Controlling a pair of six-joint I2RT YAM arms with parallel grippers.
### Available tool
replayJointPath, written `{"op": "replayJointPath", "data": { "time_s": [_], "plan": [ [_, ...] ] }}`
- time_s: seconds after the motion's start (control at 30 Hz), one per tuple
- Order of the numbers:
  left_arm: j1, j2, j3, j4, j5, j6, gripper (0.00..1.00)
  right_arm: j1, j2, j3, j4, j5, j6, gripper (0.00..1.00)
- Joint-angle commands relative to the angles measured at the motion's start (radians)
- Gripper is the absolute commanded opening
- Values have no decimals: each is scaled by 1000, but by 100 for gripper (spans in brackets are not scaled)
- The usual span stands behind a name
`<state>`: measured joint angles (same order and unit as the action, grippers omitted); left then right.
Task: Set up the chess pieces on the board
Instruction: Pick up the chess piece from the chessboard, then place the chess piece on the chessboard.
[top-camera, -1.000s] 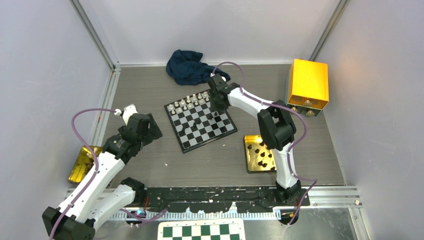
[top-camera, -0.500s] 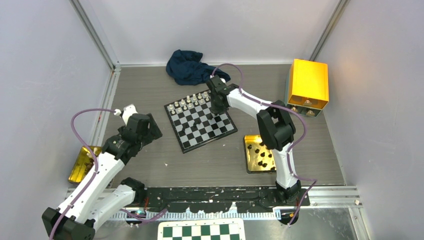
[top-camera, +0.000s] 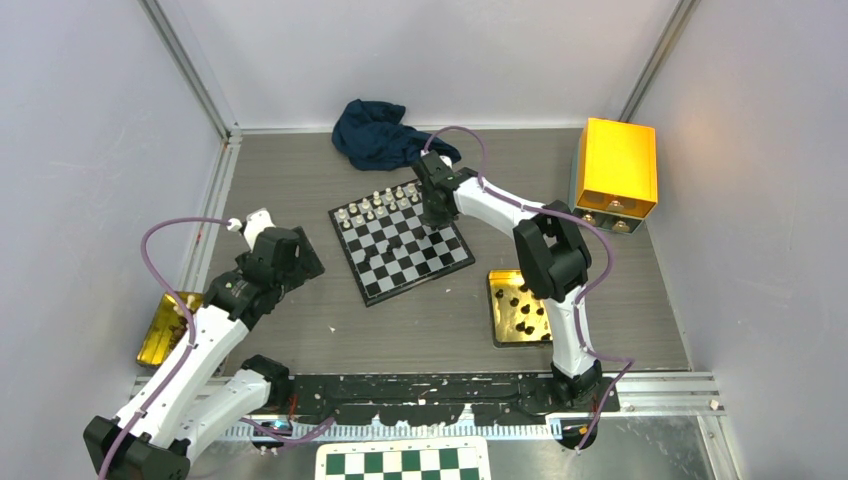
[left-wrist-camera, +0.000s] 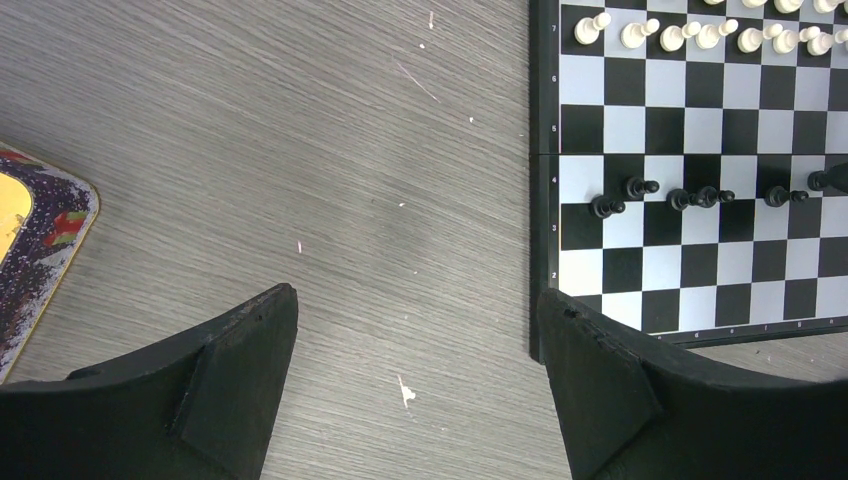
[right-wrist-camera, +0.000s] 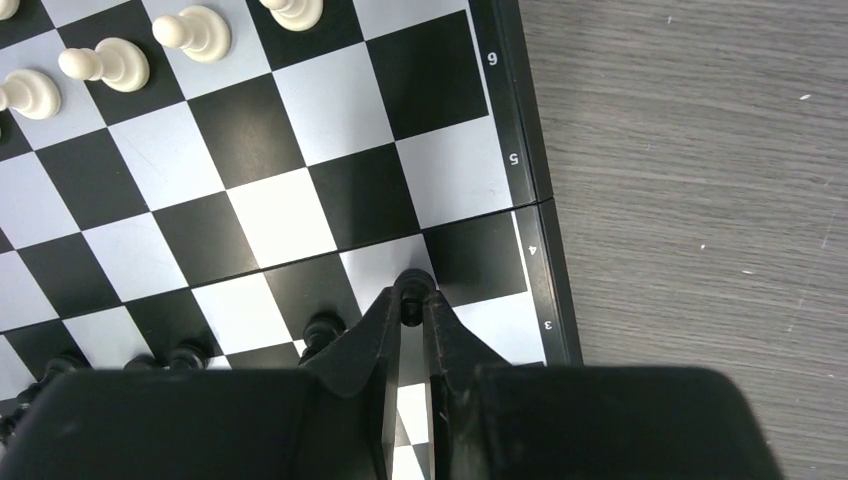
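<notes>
The board (top-camera: 395, 262) lies at the table's middle, turned at an angle. White pieces (top-camera: 380, 203) line its far rows, and a row of black pawns (left-wrist-camera: 640, 187) stands on its near half. My right gripper (right-wrist-camera: 412, 300) is down at the board's right edge, fingers pinched on the head of a black pawn (right-wrist-camera: 413, 284) standing on a light square. From above, the right gripper (top-camera: 432, 222) hides that pawn. My left gripper (left-wrist-camera: 415, 293) hangs open over bare table, left of the board (left-wrist-camera: 625, 130), holding nothing.
A gold tray (top-camera: 503, 330) with several black pieces sits right of the board. Another gold tray (top-camera: 165, 325) lies at the left edge. A blue cloth (top-camera: 375, 132) and an orange box (top-camera: 615, 167) are at the back. A green-and-white board (top-camera: 400, 462) lies at the bottom edge.
The right gripper's fingers have drawn together onto the black pawn at the board's right edge. The left arm has stayed still.
</notes>
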<state>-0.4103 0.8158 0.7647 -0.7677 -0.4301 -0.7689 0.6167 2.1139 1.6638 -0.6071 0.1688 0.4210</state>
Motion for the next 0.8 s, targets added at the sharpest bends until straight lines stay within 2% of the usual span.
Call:
{"op": "replayJointPath", "data": {
  "time_s": [0.0,0.33,0.77],
  "plan": [
    [-4,-2,28,29,-21,10,90,8,-86,-5,-4,55,-25,2],
    [-4,34,52,23,-24,8,90,6,-193,-107,-27,100,-36,2],
    [-4,55,63,21,-15,-7,89,3,-269,-244,0,70,-7,1]
  ]
}}
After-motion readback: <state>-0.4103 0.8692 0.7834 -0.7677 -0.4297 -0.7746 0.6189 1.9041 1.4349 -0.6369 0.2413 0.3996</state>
